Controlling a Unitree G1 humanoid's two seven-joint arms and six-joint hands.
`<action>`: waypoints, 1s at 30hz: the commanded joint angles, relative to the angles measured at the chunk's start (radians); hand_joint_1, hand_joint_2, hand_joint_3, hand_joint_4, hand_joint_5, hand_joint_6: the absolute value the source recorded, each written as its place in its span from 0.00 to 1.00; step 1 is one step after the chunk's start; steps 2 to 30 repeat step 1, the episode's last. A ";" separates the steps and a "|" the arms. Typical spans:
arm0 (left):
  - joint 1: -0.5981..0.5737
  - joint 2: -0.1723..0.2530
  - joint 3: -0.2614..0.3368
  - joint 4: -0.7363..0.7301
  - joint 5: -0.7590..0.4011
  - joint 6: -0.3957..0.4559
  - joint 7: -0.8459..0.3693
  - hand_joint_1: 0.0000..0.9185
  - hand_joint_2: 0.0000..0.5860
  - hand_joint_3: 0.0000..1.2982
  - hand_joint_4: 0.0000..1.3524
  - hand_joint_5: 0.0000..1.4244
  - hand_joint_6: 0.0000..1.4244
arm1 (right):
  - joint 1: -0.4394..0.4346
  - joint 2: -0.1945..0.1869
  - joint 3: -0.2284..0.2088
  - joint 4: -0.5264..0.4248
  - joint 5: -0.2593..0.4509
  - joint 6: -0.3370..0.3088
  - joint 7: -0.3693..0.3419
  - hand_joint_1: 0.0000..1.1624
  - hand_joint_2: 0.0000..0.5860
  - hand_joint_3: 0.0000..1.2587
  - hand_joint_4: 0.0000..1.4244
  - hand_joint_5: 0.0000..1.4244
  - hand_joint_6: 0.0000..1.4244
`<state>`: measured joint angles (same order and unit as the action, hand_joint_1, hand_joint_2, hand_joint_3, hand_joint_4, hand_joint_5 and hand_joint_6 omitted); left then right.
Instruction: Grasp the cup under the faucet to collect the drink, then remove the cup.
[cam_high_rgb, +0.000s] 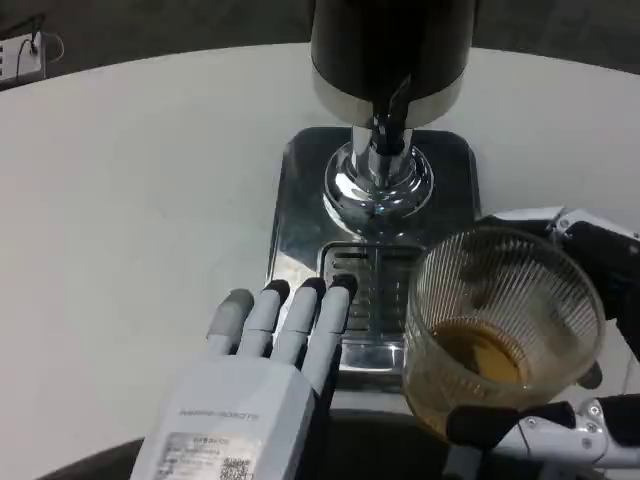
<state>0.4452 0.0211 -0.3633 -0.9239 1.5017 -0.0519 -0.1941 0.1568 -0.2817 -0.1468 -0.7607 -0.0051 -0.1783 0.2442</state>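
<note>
Right robot hand (590, 340) around ribbed glass cup (500, 330)

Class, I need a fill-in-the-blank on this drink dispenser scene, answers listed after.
1. The right robot hand holds a ribbed glass ____.
2. The cup contains a little ____ drink.
3. The left robot hand is held up open, fingers toward the metal drip ____.

Answers: cup; amber; tray
</note>
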 joint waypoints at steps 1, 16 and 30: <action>0.006 -0.020 -0.002 -0.001 -0.006 0.003 -0.004 0.00 0.13 0.00 0.00 0.00 0.00 | -0.009 0.010 0.006 -0.026 0.001 -0.024 -0.011 1.00 0.12 0.73 0.73 0.84 1.00; 0.006 -0.020 -0.002 -0.001 -0.006 0.003 -0.004 0.00 0.13 0.00 0.00 0.00 0.00 | -0.009 0.010 0.006 -0.026 0.001 -0.024 -0.011 1.00 0.12 0.73 0.73 0.84 1.00; 0.006 -0.020 -0.002 -0.001 -0.006 0.003 -0.004 0.00 0.13 0.00 0.00 0.00 0.00 | -0.009 0.010 0.006 -0.026 0.001 -0.024 -0.011 1.00 0.12 0.73 0.73 0.84 1.00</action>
